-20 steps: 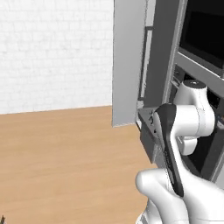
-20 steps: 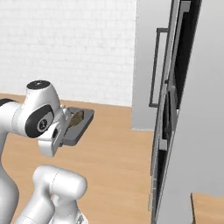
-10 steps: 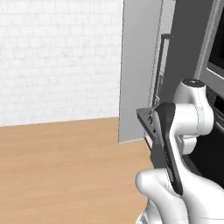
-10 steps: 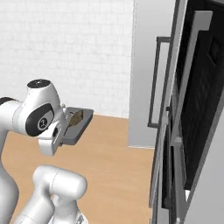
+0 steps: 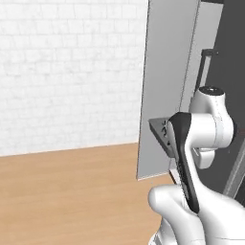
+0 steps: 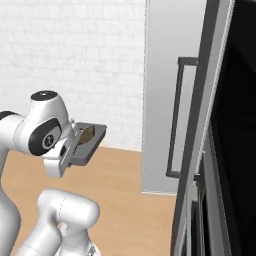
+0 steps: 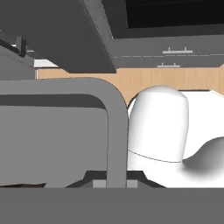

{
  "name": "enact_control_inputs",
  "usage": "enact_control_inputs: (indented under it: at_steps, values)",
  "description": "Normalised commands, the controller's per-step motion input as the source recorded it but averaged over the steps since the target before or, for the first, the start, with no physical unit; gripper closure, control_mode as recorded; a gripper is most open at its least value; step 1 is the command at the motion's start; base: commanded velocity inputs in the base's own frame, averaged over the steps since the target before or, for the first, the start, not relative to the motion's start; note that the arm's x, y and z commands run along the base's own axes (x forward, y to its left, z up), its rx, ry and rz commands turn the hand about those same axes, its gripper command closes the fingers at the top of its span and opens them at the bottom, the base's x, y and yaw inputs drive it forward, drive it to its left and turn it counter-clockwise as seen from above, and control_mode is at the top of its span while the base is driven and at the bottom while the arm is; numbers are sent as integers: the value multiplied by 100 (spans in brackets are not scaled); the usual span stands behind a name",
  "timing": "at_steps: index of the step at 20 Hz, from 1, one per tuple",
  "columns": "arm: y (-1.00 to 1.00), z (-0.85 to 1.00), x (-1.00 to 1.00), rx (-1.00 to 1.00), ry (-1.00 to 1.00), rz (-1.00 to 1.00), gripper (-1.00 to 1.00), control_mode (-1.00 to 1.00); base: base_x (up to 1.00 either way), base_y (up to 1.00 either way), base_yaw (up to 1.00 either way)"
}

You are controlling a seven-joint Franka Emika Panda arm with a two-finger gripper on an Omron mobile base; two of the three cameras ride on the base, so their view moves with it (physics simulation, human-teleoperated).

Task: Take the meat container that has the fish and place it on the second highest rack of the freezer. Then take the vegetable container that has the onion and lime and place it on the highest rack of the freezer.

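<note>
Step one in progress: gripper [image 6: 75,145] clamped on tray [image 6: 89,142] rim, one fish [image 6: 86,133] aboard, held at chest height. In the right base view, freezer [image 6: 172,95] sits at 3 o'clock of the tray, well apart. Tray not racked yet; veg dish untouched as far as I can judge. Count: one tray, one fish.

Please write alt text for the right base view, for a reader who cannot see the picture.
A white robot arm holds the meat container, a shallow grey tray with the fish in it, in its shut gripper above a wooden floor. To the right stands a tall grey door with a dark bar handle, before a white brick wall.
</note>
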Motion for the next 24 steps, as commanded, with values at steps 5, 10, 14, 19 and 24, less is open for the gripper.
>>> enact_control_inputs:
  at_steps: [5,10,14,19,24]
  values:
    - [0,0,0,0,0,0,100,100,77,10,-27]
    - [0,0,0,0,0,0,100,100,71,3,-42]
    - [0,0,0,0,0,0,100,100,72,6,-46]
    - [0,0,0,0,0,0,100,100,70,14,-48]
    - [0,0,0,0,0,0,100,100,65,28,-48]
